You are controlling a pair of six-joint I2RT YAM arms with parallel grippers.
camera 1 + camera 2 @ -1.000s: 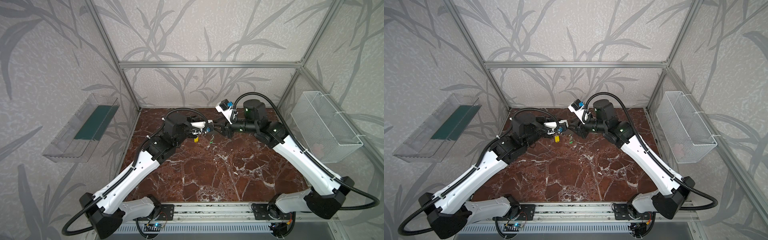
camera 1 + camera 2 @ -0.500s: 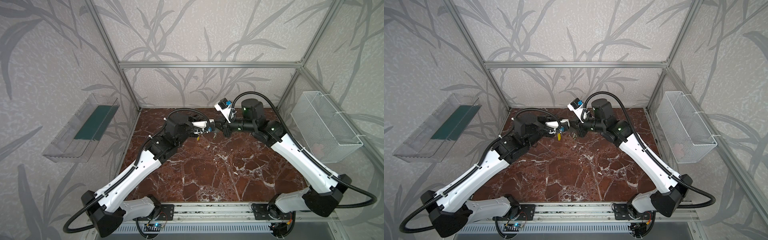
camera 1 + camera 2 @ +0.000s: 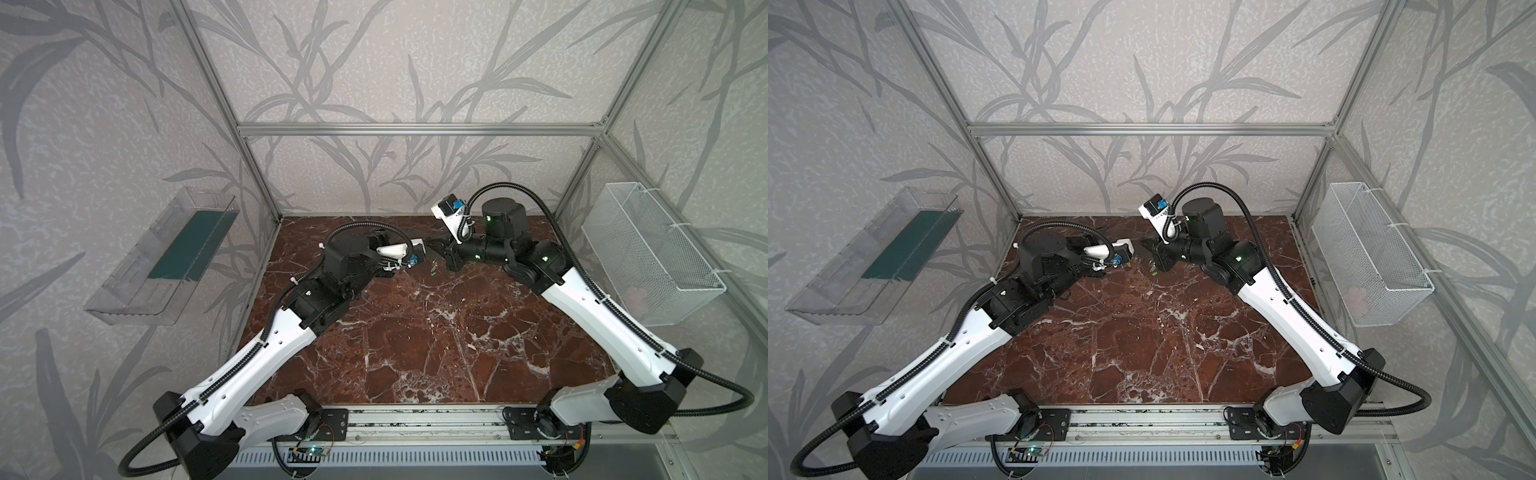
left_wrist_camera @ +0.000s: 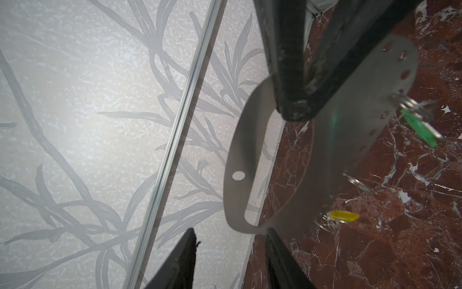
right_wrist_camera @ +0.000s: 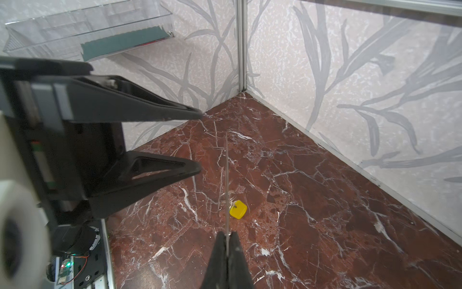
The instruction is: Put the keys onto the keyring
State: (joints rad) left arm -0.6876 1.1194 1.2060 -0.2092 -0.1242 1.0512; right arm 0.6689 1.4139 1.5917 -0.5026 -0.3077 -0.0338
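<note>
Keyring point(image 4: 325, 150) sits mid-air, pinched in the clenched right gripper point(image 5: 228, 235) so its hole row hangs free; green-tag key point(image 4: 420, 127) and yellow-tag key point(image 4: 342, 216) dangle off that edge, apparently threaded; left gripper point(image 5: 200, 141) gapes empty just off its end.

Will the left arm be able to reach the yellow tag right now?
Probably yes. The left arm's fingers stand open just beside the keyring, and the yellow tag hangs free off its edge close by. Only the keyring, held by the right arm's fingers, stands near the path.
</note>
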